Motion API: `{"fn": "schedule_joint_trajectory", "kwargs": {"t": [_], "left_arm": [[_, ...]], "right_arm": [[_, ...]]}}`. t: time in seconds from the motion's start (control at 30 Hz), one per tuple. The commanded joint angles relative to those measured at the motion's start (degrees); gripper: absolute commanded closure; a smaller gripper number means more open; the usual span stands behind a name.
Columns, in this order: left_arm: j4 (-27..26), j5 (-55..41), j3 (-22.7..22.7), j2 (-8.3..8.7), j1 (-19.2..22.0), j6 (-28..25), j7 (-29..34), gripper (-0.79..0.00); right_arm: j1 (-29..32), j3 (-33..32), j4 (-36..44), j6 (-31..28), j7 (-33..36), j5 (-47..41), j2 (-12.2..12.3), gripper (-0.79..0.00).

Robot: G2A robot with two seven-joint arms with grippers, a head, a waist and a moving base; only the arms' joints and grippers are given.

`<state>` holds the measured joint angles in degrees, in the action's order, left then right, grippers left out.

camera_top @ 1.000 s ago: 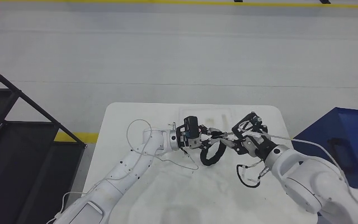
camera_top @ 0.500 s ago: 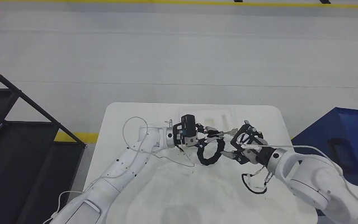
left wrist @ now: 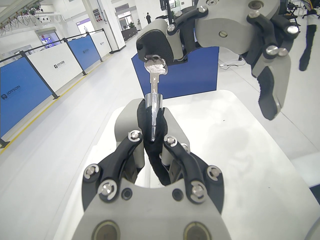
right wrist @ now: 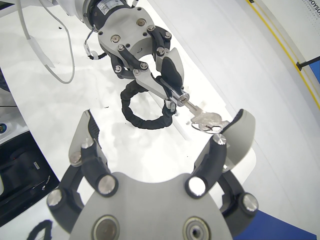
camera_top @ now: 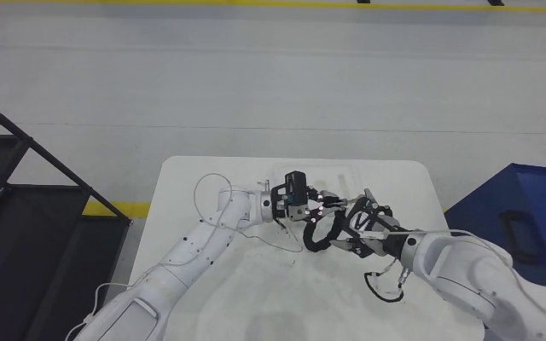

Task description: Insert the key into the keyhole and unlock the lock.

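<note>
The left gripper (left wrist: 152, 117) is clamped on the chrome cylinder lock (left wrist: 153, 107) with its black sleeved cable loop (right wrist: 146, 124), over the white table (camera_top: 256, 290) — the flat silver key (left wrist: 155, 68) sits in the keyhole (right wrist: 184, 98). The right gripper (right wrist: 165, 119) gapes wide, one pad (right wrist: 240, 123) touching the key's head.

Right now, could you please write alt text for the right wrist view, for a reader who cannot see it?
The key sits partly in the keyhole of the lock, whose cylinder the left gripper clamps in its jaws. The right gripper is open, one jaw at the key's head; the lock's black cable loops over the white table.
</note>
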<state>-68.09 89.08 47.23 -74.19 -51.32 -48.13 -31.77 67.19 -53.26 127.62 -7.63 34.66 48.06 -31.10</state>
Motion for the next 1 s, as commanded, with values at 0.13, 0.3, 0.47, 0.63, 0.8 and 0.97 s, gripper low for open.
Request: {"fn": "schedule_joint_trajectory", "kwargs": {"t": [0.13,0.3,0.47,0.63,0.8,0.97], "left_arm": [[0.81,0.41,-0.76,-0.25,0.80,0.21,-0.94,0.000],[1.61,1.16,-1.06,-0.24,1.05,0.27,-1.40,0.000],[2.01,1.98,-0.60,0.16,1.10,-0.74,-2.13,0.000],[1.07,3.02,0.30,0.84,0.71,-2.12,-2.37,0.000],[-0.48,3.77,0.99,1.45,0.01,-3.00,-2.34,0.000],[-1.28,4.00,1.91,1.98,-0.24,-3.56,-2.02,0.000]], "right_arm": [[-1.07,0.85,-0.93,0.02,1.46,-0.17,-1.25,-0.785],[-1.58,0.24,-1.76,1.08,2.32,0.10,-1.96,-0.785],[-1.19,-1.38,-2.06,0.91,1.66,2.42,-2.18,-0.785],[-0.31,-2.56,-2.50,1.17,-0.24,2.90,-2.23,-0.785],[-0.31,-2.56,-2.50,1.17,-0.24,2.90,-2.23,-0.785],[-0.05,-2.53,-2.22,-1.26,-2.34,1.90,-2.46,-0.785]]}}
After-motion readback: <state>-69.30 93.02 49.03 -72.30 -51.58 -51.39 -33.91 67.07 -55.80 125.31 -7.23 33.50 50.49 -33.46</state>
